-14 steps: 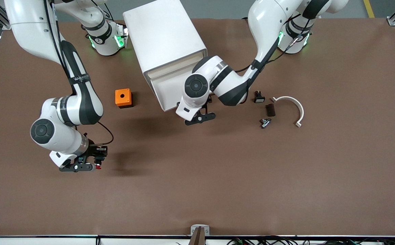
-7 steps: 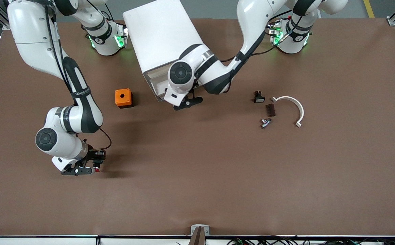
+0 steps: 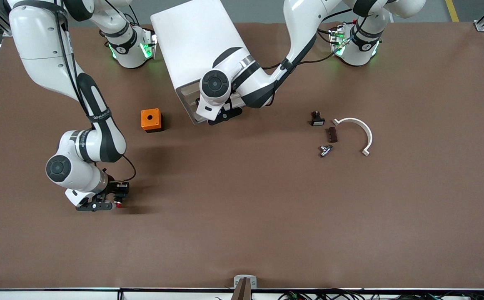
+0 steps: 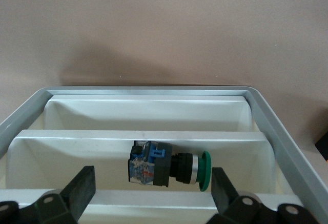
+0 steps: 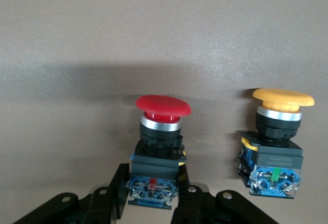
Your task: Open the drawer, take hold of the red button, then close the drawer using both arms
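1. All three steps look done. The button (image 5: 160, 131) is out of the drawer (image 4: 102, 152), its base clamped by the right gripper (image 3: 108, 204). It is down at the table (image 3: 267, 208), just beside an orange-capped button (image 5: 279, 137), toward the right arm's end.
2. Closing is done: the drawer is pushed in, with a green-capped button (image 4: 169, 168) inside.
3. The left gripper (image 3: 225, 114) is at the cabinet's (image 3: 200, 41) front, jaws spread and empty, apparently done pushing.
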Robot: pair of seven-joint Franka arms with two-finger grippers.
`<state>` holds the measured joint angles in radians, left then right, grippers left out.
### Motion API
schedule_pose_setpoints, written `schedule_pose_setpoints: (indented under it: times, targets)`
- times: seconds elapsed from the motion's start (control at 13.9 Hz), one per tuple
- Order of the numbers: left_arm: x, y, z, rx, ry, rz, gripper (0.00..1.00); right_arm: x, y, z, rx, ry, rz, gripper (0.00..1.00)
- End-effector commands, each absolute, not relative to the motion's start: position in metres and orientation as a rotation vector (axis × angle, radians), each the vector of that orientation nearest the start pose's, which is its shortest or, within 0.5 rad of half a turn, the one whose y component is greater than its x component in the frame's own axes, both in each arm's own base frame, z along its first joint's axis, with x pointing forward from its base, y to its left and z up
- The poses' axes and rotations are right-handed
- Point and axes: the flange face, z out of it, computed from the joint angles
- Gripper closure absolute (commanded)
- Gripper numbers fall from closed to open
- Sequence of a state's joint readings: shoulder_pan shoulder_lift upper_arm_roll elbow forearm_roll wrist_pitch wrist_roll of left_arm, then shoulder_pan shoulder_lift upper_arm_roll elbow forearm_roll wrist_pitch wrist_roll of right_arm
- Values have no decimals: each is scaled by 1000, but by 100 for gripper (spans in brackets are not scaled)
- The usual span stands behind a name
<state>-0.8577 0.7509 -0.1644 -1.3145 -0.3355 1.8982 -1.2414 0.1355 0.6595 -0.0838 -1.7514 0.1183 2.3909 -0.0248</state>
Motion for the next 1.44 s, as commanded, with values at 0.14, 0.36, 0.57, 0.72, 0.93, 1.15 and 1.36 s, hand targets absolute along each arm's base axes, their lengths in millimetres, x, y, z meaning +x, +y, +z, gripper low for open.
schedule_pose_setpoints:
  times: [0.14, 0.36, 0.57, 0.72, 0.93, 1.15, 1.36]
  targets:
    - [475, -545, 331, -3067, -842, 669, 0, 674, 34, 219, -3079, 2, -49, 0]
    - [554, -457, 388, -3087, -1016, 461, 0, 683, 16, 270, -3093, 44, -159, 0]
    - [597, -370, 437, -2984, -1023, 132, 0, 677, 4, 337, -3115, 31, -182, 0]
    - [612, -321, 470, -2948, -1007, 24, 0, 668, -2, 371, -3109, 44, -161, 0]
    - [622, -240, 531, -2991, -835, -33, 0, 650, 0, 426, -3093, 47, -142, 0]
    - [609, -165, 577, -2992, -670, 36, 0, 616, -5, 507, -3107, 57, -143, 0]
    - [605, -106, 603, -3024, -539, 37, 0, 585, -6, 574, -3142, 48, -157, 0]
